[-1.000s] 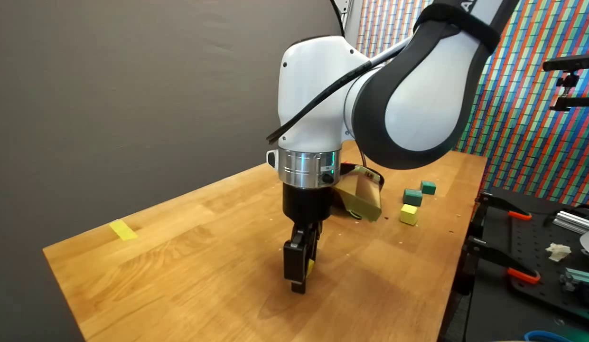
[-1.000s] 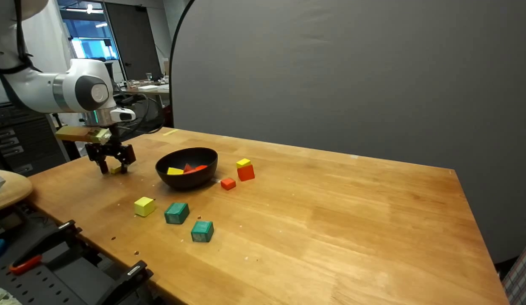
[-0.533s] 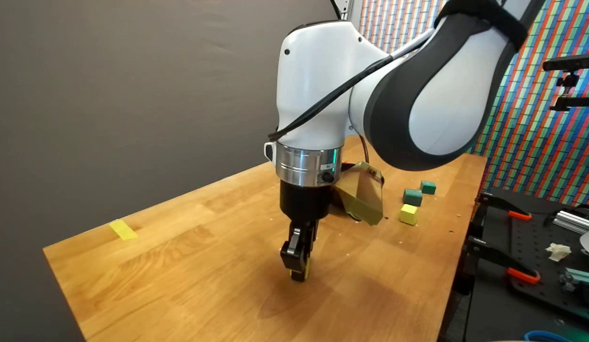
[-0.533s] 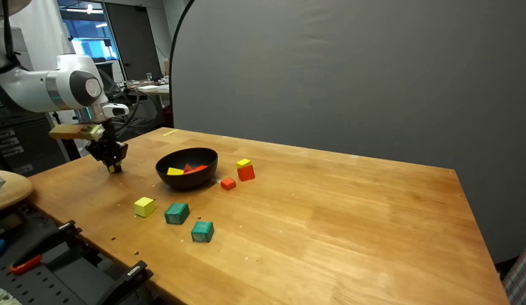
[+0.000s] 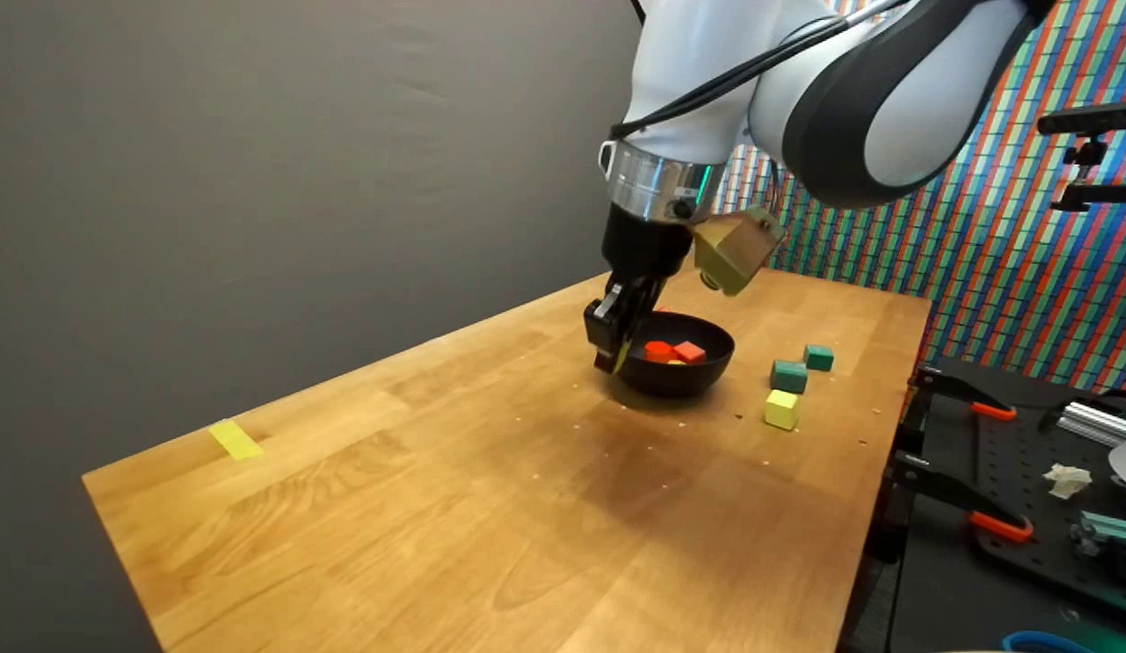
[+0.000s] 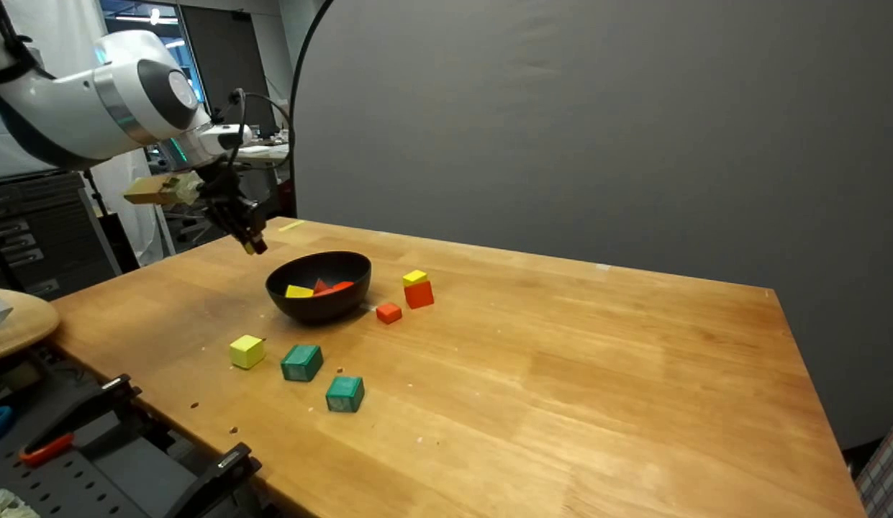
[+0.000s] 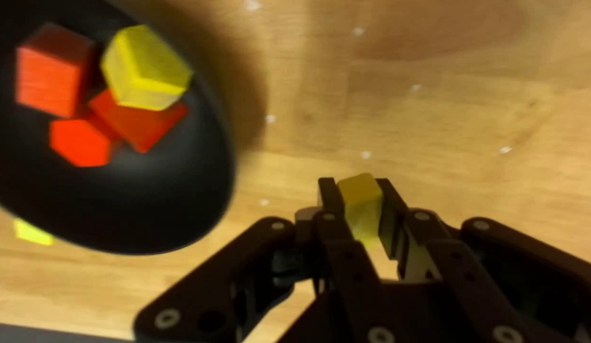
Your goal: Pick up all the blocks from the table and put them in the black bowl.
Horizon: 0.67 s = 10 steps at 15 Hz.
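Fingers (image 7: 331,196) close together, we pinch a yellow block (image 7: 362,205) below centre; bowl rim (image 7: 224,164) curves left; open table (image 7: 447,128) spreads right.

Both exterior views across the table (image 5: 372,508), wrist view close above.

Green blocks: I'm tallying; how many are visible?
2, on the light-wood table: one green cuboid block beside a yellow cube, another green block farther from it; more may be hidden.

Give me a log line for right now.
gripper: shut on yellow block | black bowl: red blocks, another yellow block | table: loose blocks, green, red, yellow | release: not yet
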Motion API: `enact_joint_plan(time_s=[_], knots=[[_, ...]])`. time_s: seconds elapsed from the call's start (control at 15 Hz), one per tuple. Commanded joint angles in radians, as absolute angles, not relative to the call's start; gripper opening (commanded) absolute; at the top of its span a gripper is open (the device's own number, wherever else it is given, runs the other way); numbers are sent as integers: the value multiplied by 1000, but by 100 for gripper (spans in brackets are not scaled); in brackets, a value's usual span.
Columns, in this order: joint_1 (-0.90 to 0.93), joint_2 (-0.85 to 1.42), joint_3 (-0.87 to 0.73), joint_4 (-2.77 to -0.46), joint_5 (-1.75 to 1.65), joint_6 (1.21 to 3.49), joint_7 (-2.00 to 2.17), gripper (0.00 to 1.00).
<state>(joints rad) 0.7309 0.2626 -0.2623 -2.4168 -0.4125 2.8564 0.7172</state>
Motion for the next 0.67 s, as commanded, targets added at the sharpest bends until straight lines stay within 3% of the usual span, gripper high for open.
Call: enact_joint_plan(time_s=[0.0, 0.2, 0.27, 0.33, 0.47, 0.6], knots=[[859, 142, -532, -2481, -693, 2849, 962, 13], [865, 172, -625, -2439, -910, 2829, 1150, 14], [863, 178, -630, -2443, -922, 2826, 1169, 24], [853, 181, -621, -2459, -900, 2828, 1161, 49], [836, 171, -595, -2503, -826, 2849, 1113, 51], [831, 145, -587, -2546, -805, 2873, 1108, 66]])
